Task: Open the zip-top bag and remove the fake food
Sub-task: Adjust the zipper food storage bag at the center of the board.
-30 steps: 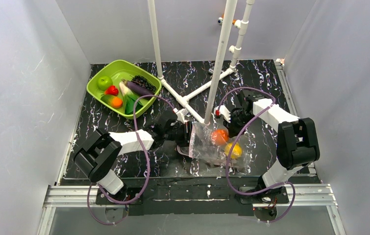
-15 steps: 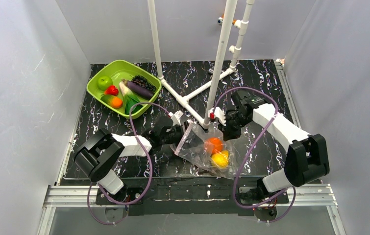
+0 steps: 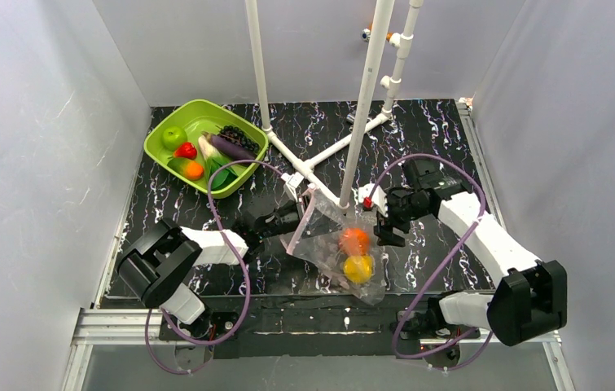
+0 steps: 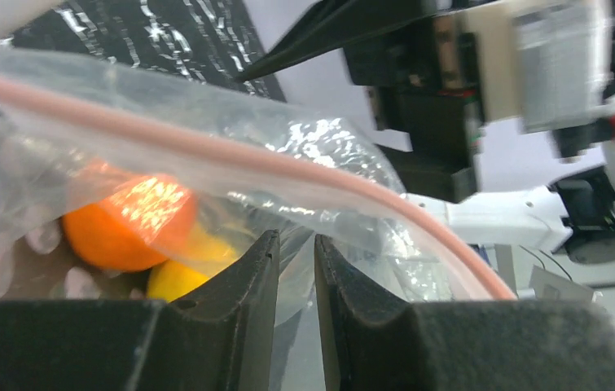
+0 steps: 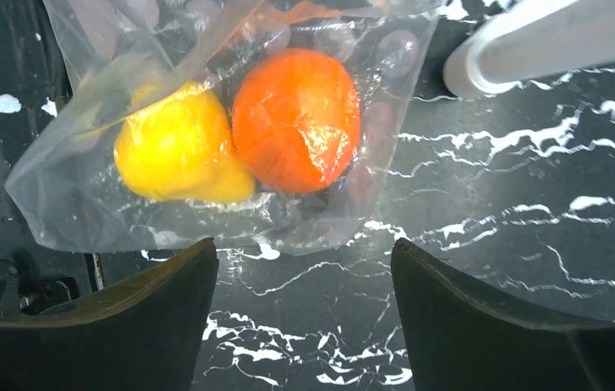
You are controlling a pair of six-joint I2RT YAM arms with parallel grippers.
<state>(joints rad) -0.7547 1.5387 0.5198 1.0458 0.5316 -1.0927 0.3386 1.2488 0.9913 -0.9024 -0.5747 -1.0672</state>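
My left tool (image 4: 296,241) is slightly open at the zip-top bag's (image 3: 326,244) clear film just below its pink strip (image 4: 287,163), at the front middle of the worktop (image 3: 434,138). My right tool (image 5: 302,246) is spread wide, holding nothing, over the bag's end where an orange (image 5: 296,118) and a lemon (image 5: 173,147) sit touching.

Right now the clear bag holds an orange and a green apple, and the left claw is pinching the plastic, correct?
Not quite. Beside the orange in the zip-top bag lies a yellow lemon, not a green apple, as the right wrist view shows. The left gripper does not pinch the plastic.
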